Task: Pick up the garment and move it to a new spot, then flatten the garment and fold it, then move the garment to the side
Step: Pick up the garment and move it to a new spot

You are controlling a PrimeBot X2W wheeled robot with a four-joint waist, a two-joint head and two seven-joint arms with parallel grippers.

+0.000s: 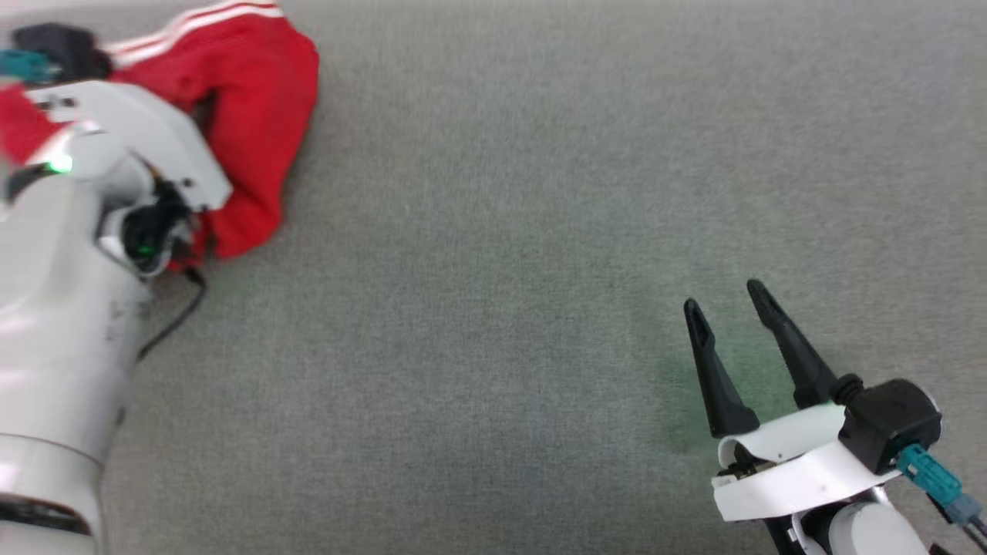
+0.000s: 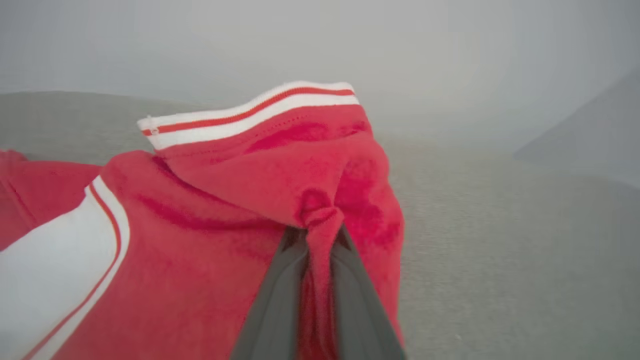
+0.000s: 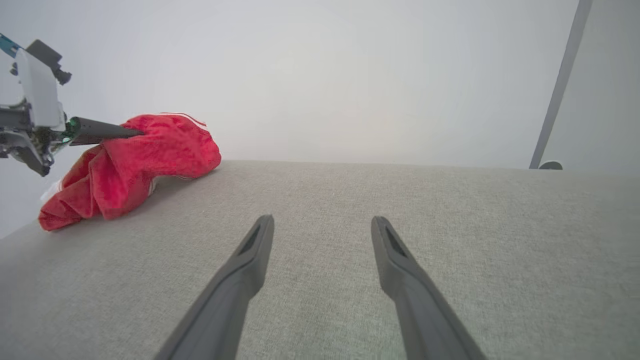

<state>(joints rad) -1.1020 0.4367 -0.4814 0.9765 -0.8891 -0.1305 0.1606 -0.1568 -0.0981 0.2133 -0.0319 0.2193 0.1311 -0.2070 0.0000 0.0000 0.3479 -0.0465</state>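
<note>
Progress looks early: our left gripper (image 2: 320, 234) is clamped on a fold of the garment (image 1: 262, 100), which lies bunched at upper left of the head view. Our right gripper (image 1: 723, 297) sits spread and empty at lower right. We judge moving, flattening and folding all undone.

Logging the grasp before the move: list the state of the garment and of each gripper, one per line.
garment: crumpled in a heap on the grey surface, not flattened or folded, one fold pinched.
left gripper: shut on a fold of the garment.
right gripper: open, holding nothing, well apart from the garment.
</note>
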